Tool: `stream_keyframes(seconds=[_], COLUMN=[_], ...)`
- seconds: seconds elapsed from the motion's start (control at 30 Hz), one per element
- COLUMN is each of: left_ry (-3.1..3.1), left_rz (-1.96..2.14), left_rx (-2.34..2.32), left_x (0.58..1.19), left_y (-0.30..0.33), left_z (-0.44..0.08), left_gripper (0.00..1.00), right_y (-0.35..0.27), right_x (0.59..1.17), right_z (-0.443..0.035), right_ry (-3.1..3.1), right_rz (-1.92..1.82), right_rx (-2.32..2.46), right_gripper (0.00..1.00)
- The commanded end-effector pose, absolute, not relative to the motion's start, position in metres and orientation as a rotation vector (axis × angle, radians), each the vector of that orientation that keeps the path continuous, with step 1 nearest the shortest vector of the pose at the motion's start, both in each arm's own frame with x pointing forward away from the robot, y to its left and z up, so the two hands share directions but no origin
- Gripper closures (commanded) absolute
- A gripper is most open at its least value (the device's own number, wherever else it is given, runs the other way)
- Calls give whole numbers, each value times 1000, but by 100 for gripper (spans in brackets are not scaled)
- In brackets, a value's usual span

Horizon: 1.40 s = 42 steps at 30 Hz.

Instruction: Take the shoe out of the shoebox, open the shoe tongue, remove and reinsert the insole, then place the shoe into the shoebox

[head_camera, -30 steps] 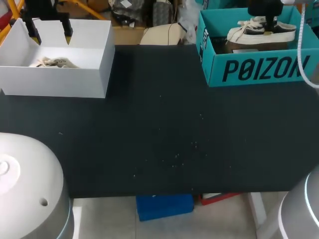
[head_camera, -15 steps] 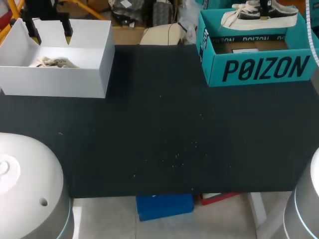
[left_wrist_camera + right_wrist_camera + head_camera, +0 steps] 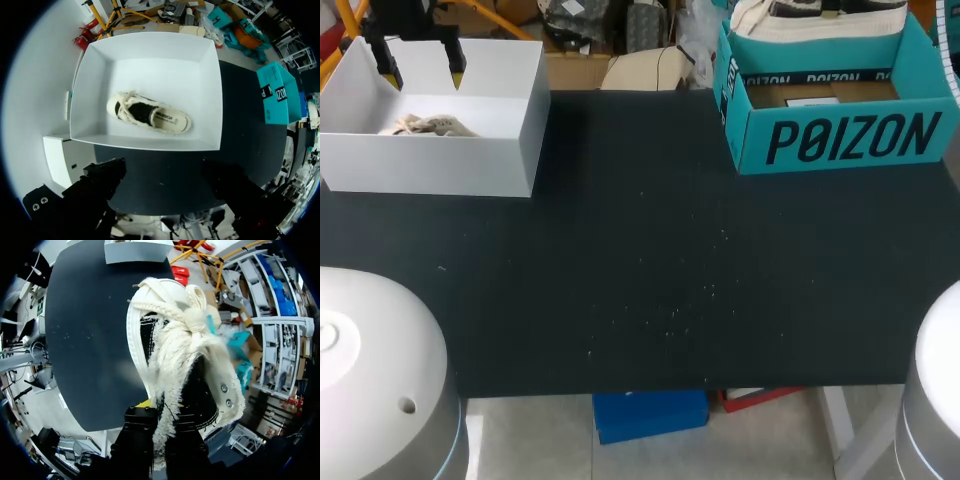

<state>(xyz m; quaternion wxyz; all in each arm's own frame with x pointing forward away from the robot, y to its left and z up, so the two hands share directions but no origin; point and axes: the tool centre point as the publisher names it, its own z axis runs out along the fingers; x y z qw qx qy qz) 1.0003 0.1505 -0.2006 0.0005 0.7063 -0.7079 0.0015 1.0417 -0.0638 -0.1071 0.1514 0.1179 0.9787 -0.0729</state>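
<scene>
Right gripper (image 3: 162, 412) pinches the cream low-top shoe (image 3: 185, 350) between its two fingers, with frayed laces trailing down between them. In the head view that shoe hangs at the top right edge of the frame, above the open teal shoebox (image 3: 840, 140), on whose brown floor a pale slip of paper (image 3: 812, 101) lies. Left gripper (image 3: 422, 66) hovers with its fingers spread wide over the open white box (image 3: 470, 165) in the upper left, where a second cream shoe (image 3: 150, 112) rests on the box floor, touching neither finger.
</scene>
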Motion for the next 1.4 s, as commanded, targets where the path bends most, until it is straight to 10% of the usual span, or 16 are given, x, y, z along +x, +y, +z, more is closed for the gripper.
stream_keyframes(seconds=[0.03, 0.63, 1.4], left_ry=[-2222, -2222, -2222], left_rz=[2, 2, 2], left_rx=[2220, 2220, 2220], left_x=[1000, 1000, 1000], left_y=[150, 150, 150], left_z=[-200, -200, -200], left_gripper=[0, 0, 0], right_y=[-22, 135, 205], right_x=[928, 812, 813], right_z=[-55, -142, -300], right_ry=[2376, 2407, 2550], right_rz=[-247, -153, -83], right_rx=[219, 333, 547], right_gripper=[100, 100, 100])
